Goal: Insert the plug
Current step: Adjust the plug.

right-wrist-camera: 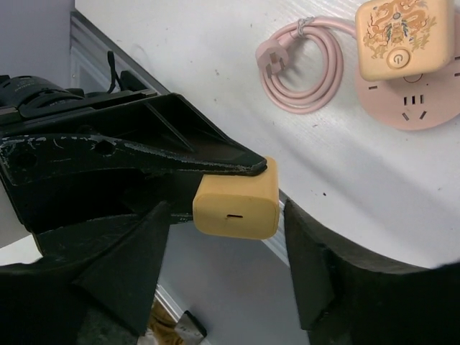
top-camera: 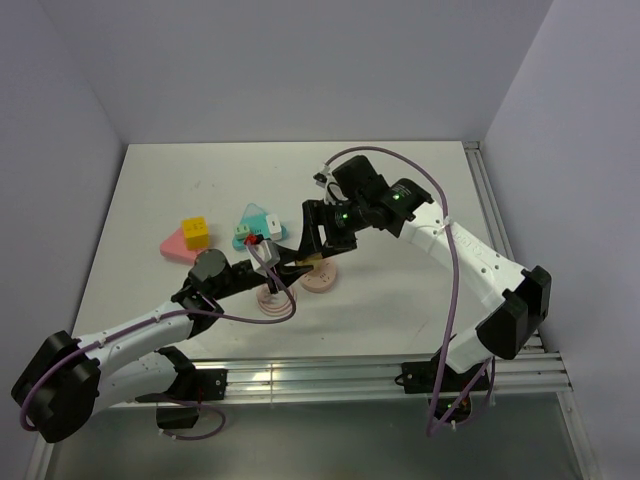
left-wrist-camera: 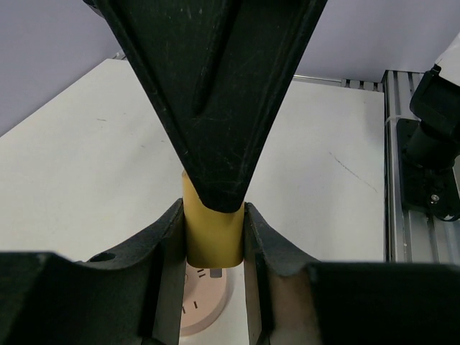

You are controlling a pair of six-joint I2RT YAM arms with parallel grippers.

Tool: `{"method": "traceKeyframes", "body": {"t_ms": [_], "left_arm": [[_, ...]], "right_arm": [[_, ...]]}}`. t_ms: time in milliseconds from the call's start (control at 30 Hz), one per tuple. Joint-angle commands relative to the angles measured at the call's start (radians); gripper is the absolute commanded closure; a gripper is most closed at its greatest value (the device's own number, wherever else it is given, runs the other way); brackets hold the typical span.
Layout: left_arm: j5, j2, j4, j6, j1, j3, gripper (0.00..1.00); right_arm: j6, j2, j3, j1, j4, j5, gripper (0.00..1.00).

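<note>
- Top view: the left gripper and right gripper meet nose to nose mid-table, just over the round pink socket base. A coiled pink cable lies right beside it. Honestly can't tell the finger state from up here.
- Left wrist: its fingers are pinching the yellow plug tight from both sides, and the plug is held up in the air over the socket base.
- Right wrist: its fingers are spread, one on each side of the plug. There's a gap on both sides, so no contact. A peach cube adapter sits on the base.
</note>
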Motion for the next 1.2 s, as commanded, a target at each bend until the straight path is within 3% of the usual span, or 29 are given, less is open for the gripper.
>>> {"method": "traceKeyframes", "body": {"t_ms": [0, 367, 567, 733, 767, 867, 933, 1167], "left_arm": [[0.029, -0.025, 0.024, 0.024, -0.005, 0.008, 1.0], [0.027, -0.016, 0.004, 0.027, -0.006, 0.023, 1.0], [0.031, -0.011, 0.004, 0.027, -0.006, 0.026, 1.0], [0.026, -0.007, -0.008, 0.03, -0.006, 0.031, 0.97], [0.026, -0.007, -0.004, 0.03, -0.006, 0.03, 0.94], [0.024, -0.016, 0.012, 0.027, -0.006, 0.017, 0.74], [0.017, -0.025, 0.016, 0.024, -0.006, 0.01, 0.7], [0.004, -0.045, 0.032, 0.013, -0.006, -0.009, 0.42]], "right_arm": [[-0.015, 0.011, -0.012, -0.007, 0.022, -0.029, 0.31], [-0.017, 0.029, -0.037, -0.007, 0.034, -0.036, 0.39], [-0.015, 0.04, -0.035, -0.007, 0.044, -0.043, 0.68], [-0.007, 0.034, -0.029, -0.008, 0.052, -0.028, 0.75], [-0.006, 0.032, -0.027, -0.008, 0.052, -0.02, 0.8], [0.003, 0.012, -0.029, -0.011, 0.064, 0.012, 0.83], [0.008, -0.001, -0.031, -0.017, 0.068, 0.026, 0.84], [0.008, -0.031, -0.037, -0.039, 0.064, 0.061, 0.88]]}}
